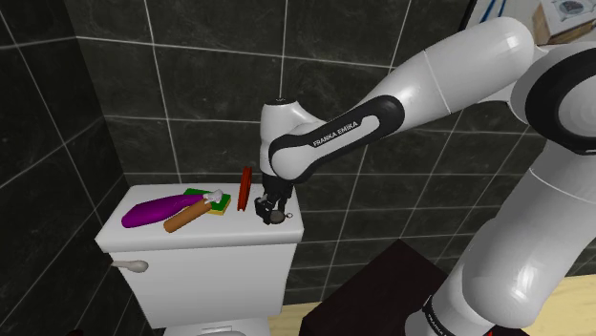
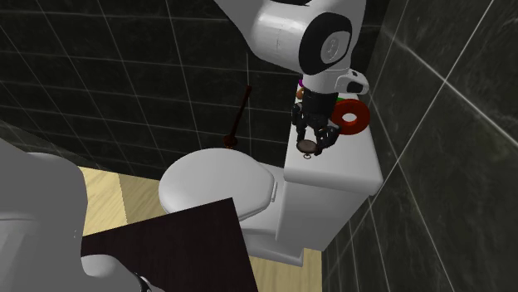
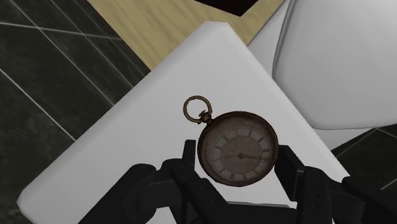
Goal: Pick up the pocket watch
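Gripper [image 3: 237, 160] clamped across watch [image 3: 237, 147] rim, mid-frame in wrist view, over tank lid [image 3: 146, 127]; grip looks centred for a stable lift.

Count recorded: one pocket watch [image 3: 236, 147], one purple aubergine-shaped item [image 1: 153, 210], one brown cylinder [image 1: 186, 217], one green-and-yellow block [image 1: 216, 204], one red ring [image 1: 245, 189], one toilet [image 2: 217, 187] with one flush lever [image 1: 134, 265], one dark-handled plunger [image 2: 239, 116].

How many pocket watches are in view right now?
1. The pocket watch is clasped in the gripper, over the white toilet tank lid. The pile around the purple object at the lid's other end could hide another.
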